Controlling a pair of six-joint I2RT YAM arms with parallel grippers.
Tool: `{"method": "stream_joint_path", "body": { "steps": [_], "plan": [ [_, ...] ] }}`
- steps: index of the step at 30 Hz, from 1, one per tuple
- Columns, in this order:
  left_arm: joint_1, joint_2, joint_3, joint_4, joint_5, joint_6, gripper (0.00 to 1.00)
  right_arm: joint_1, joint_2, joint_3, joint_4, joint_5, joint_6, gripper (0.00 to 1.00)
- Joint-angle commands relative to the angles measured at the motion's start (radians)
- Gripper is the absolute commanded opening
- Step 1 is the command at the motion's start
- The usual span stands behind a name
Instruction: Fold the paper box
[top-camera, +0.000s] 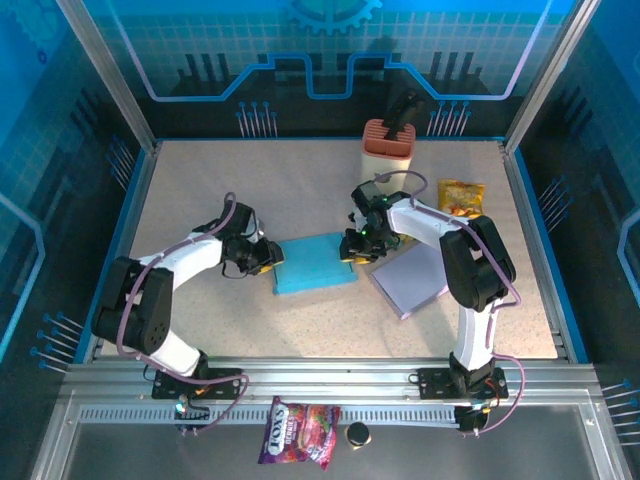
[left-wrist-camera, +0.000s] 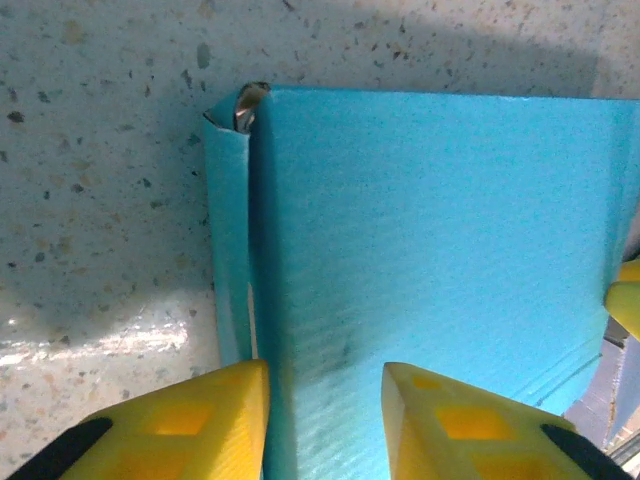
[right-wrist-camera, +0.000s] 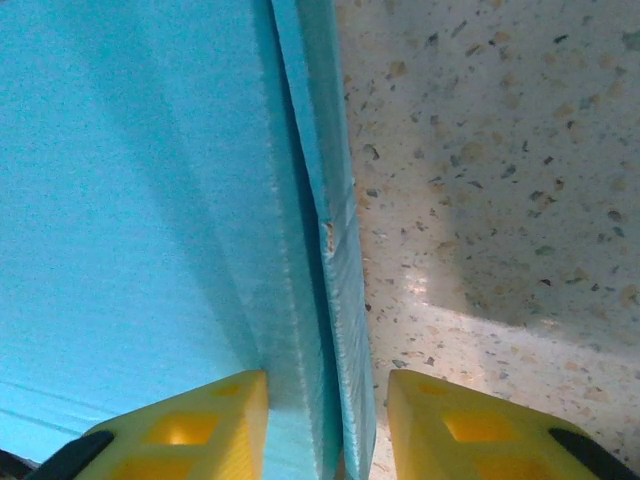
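The blue paper box (top-camera: 315, 262) lies flat in the middle of the table between both arms. My left gripper (top-camera: 268, 256) is at its left edge. In the left wrist view its yellow fingers (left-wrist-camera: 215, 420) stand apart over the box (left-wrist-camera: 430, 230), the left one over the raised left side flap (left-wrist-camera: 228, 220) and the right one over the panel beside it. My right gripper (top-camera: 352, 248) is at the box's right edge. In the right wrist view its jaws straddle the upright side flap (right-wrist-camera: 335, 250), the left finger (right-wrist-camera: 210, 420) against the box and the right one a little clear of the flap.
A lavender sheet (top-camera: 410, 275) lies right of the box under the right arm. An orange-and-white container (top-camera: 388, 145) stands at the back, with a yellow snack packet (top-camera: 461, 196) beside it. A candy packet (top-camera: 300, 432) and a black cap (top-camera: 357, 433) rest on the front rail.
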Motion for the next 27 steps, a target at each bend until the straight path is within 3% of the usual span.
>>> {"method": "stream_joint_path", "body": {
  "steps": [1, 18, 27],
  "plan": [
    [0.002, 0.033, -0.005, 0.003, 0.026, 0.03, 0.34, 0.009, 0.024, 0.001, 0.003, -0.02, 0.013, 0.36],
    [-0.013, 0.064, -0.041, 0.053, 0.017, 0.009, 0.28, 0.032, 0.057, 0.0, 0.031, -0.036, 0.047, 0.27],
    [-0.012, -0.076, 0.043, -0.08, -0.038, 0.028, 0.44, 0.032, 0.046, -0.016, 0.02, -0.004, 0.051, 0.22]
  ]
}}
